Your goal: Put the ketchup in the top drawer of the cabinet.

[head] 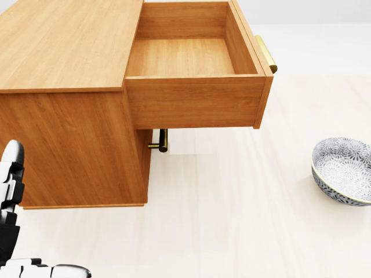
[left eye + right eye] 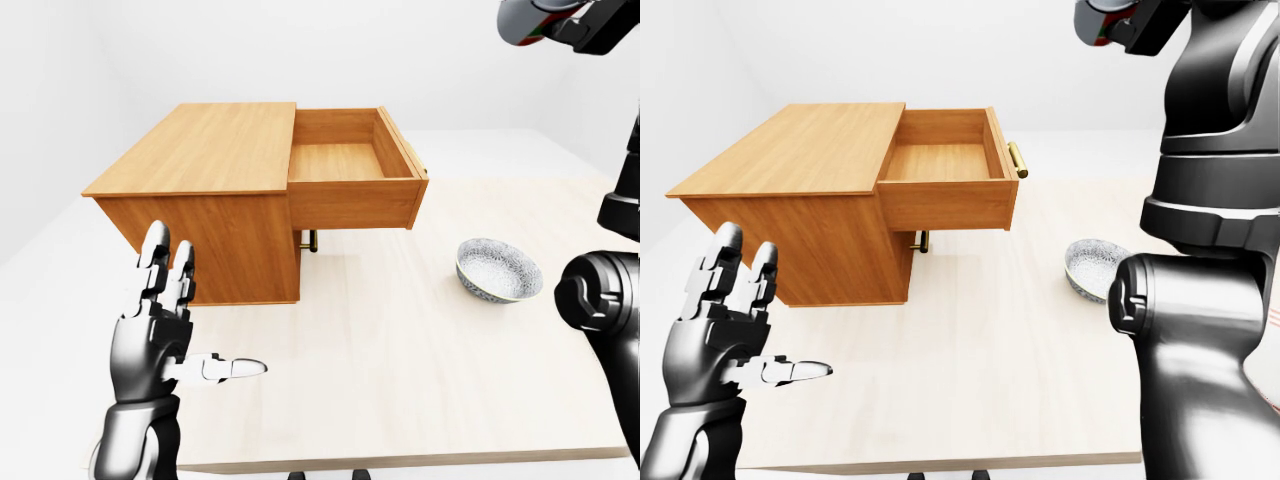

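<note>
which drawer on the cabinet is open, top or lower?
The top drawer: pulled fully out, empty inside, brass handle on its right-hand end in the head view. The lower drawer's handle sits tucked back under it, so it appears shut.

Support: a pale wooden table [image 2: 400, 380] with a light grain, its near edge along the bottom of the left-eye view.
Left on it: a wooden cabinet [image 2: 200, 200], its top drawer [image 2: 350, 180] pulled out and overhanging the tabletop.
Right on it: a patterned bowl [image 2: 498, 270], upright, well apart from the cabinet.
</note>
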Robot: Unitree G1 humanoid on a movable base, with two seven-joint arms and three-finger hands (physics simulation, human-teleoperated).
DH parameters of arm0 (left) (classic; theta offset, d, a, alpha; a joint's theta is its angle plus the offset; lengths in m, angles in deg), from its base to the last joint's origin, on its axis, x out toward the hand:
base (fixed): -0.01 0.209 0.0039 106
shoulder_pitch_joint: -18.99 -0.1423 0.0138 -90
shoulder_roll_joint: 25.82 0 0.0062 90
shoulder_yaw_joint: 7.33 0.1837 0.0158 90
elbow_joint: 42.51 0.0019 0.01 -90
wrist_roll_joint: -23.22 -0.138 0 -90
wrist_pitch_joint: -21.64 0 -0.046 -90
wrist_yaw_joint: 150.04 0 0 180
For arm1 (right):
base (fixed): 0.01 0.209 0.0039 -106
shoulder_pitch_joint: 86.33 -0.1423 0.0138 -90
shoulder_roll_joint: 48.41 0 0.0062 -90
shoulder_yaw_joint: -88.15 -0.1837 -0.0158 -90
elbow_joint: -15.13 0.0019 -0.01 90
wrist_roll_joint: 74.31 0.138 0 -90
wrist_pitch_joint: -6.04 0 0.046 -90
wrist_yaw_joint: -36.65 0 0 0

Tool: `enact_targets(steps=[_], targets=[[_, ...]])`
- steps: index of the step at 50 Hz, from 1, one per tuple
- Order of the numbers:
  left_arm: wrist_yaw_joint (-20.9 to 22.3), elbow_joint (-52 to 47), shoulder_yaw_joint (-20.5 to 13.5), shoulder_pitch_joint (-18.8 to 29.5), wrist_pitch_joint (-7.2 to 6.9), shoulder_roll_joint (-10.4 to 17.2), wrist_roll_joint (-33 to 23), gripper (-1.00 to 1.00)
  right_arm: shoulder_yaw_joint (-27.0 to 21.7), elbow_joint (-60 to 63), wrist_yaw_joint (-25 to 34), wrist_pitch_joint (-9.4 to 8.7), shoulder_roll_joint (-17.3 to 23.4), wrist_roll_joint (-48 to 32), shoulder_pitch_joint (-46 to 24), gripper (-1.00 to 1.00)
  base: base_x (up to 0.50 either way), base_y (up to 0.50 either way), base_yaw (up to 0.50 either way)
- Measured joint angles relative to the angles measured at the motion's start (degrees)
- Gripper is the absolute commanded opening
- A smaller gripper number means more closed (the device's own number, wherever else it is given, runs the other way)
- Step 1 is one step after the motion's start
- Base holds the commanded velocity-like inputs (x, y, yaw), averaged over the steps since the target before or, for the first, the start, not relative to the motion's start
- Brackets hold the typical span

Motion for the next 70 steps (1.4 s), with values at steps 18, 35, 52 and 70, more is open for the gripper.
enact_targets(steps=[18, 35, 52, 70], targets=[[0.16, -0.35, -0.33, 0.05, 0.0, -0.01, 0.27, 1.0, 3.11, -34.03, 0.0, 0.0, -3.9, 4.73, -18.92, -1.0, 0.0, 0.0, 0.0], [0.13, -0.57, -0.94, 0.53, 0.0, 0.11, 0.65, 1.0, 3.94, -43.69, 0.0, 0.0, -6.92, 7.15, -24.03, -1.0, 0.0, 0.0, 0.0], [0.21, -1.39, -1.94, 0.77, 0.0, 0.12, 1.35, 1.0, 2.75, -46.22, 0.0, 0.0, -7.66, 13.4, -23.64, -1.0, 0.0, 0.0, 0.0], [0.21, -1.53, -2.46, 1.04, 0.0, 0.1, 1.64, 1.0, 2.97, -47.05, 0.0, 0.0, -8.41, 17.83, -22.1, -1.0, 0.0, 0.0, 0.0]])
